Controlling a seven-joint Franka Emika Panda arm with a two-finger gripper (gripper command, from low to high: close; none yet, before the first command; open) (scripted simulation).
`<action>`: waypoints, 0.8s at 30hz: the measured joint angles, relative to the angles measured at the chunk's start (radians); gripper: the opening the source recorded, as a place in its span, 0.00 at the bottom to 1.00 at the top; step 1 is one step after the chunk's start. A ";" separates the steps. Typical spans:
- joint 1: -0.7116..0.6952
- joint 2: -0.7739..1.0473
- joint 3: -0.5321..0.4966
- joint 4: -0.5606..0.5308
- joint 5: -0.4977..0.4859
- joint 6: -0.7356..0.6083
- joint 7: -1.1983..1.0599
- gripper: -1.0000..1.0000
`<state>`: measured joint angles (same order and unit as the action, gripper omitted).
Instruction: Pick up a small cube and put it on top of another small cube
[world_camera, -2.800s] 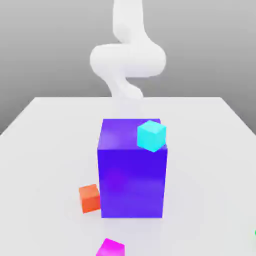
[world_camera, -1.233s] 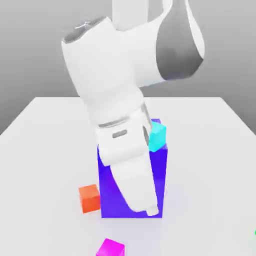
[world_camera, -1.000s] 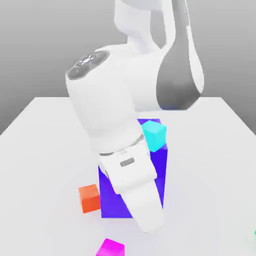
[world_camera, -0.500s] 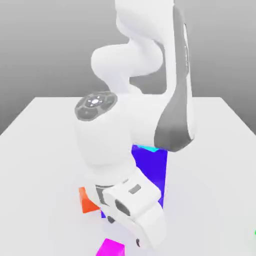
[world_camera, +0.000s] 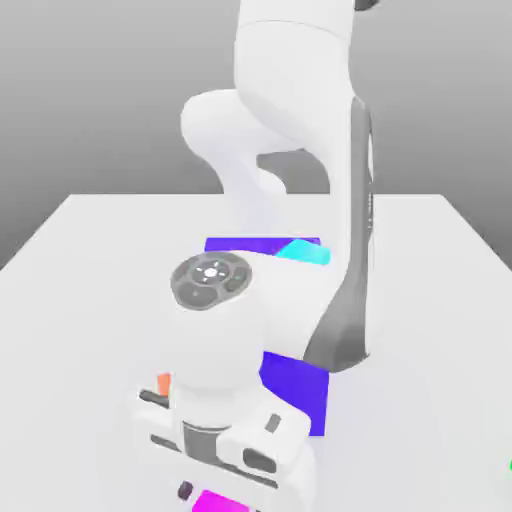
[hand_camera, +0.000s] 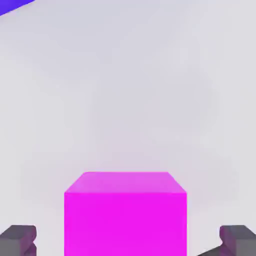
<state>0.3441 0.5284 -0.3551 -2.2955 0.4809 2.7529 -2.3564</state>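
- The tool (hand_camera: 125, 239) is hanging low over the near edge of the table (world_camera: 90, 260), its two grey fingertips (hand_camera: 19, 239) standing apart on either side of the small cube (hand_camera: 125, 215); a gap is showing between each pad and the cube's flanks, so the jaws are bracketing it rather than pinching it, and I judge the grasp is not yet made.
- The small cube is sitting flat on the table, squared up between the fingers in the hand view, which is probably why the wrist is sitting straight above it; in the exterior view only a sliver of magenta (world_camera: 222, 501) is peeking out beneath the hand.
- Just behind, the orange-red cube (world_camera: 163, 384) is resting on the table beside the tall blue-violet block (world_camera: 296, 385), mostly masked by the arm (world_camera: 300, 150).
- Farther back, the cyan cube (world_camera: 304, 251) is perching on the block's top, toward the exterior view's right.
- The table is lying plain, pale and matte, throwing soft shadows.
- Beyond it, a bare grey backdrop is fading upward with no other furnishing.
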 joint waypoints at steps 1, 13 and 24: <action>0.000 0.000 0.000 0.000 0.000 0.000 0.000 0.00; 0.140 -0.135 -0.040 -0.005 -0.172 -0.158 0.015 0.00; 0.363 -0.167 0.205 0.123 -0.379 -0.263 -0.250 0.00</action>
<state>0.7069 0.3613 -0.1496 -2.1721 0.1022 2.4900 -2.6063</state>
